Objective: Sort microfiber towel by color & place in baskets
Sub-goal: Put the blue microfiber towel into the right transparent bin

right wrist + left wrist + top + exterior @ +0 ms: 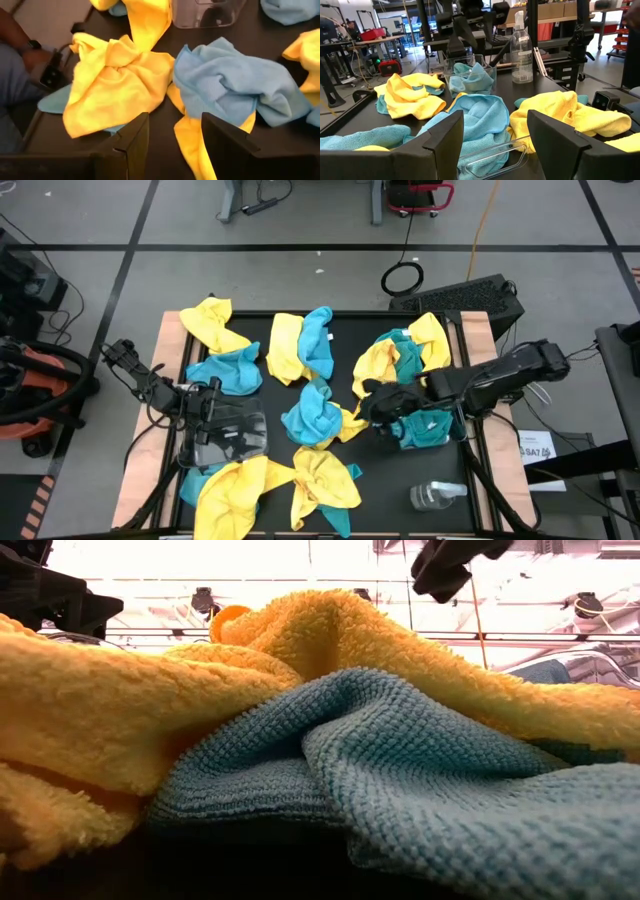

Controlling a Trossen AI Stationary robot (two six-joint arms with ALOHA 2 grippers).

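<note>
The low view is showing almost nothing but cloth: a turquoise towel (400, 780) is bunching right at the lens with a yellow towel (330, 640) draping over it, and a dark arm tip (450, 565) is hanging in from above, too cropped to attribute to either side.

The high view is giving the whole layout. Yellow and turquoise microfiber towels are lying scattered across the black surface (355, 330). The left end effector (212, 412) is sitting at the left side, its fingers standing apart around the rim of an empty clear basket (225, 442); the left wrist view is showing that same clear rim (495, 155) lying between the two dark fingers (445, 140), though whether they are pressing on it cannot be told. The right end effector (368, 408) is hovering near the middle, beside the second basket (425, 430), which is holding turquoise cloth.

Only the right wrist view is showing its fingers (132, 137) spread and empty above a crumpled yellow towel (110, 85) and a turquoise towel (225, 85), with a person's sleeve and wristwatch (33, 45) at the surface edge.

Only the left wrist view is showing the far basket (470, 75) side-on, with a clear spray bottle (521, 50) standing beside it.

A white label (537, 448) is lying off the surface's right side; its writing is too small to read.
</note>
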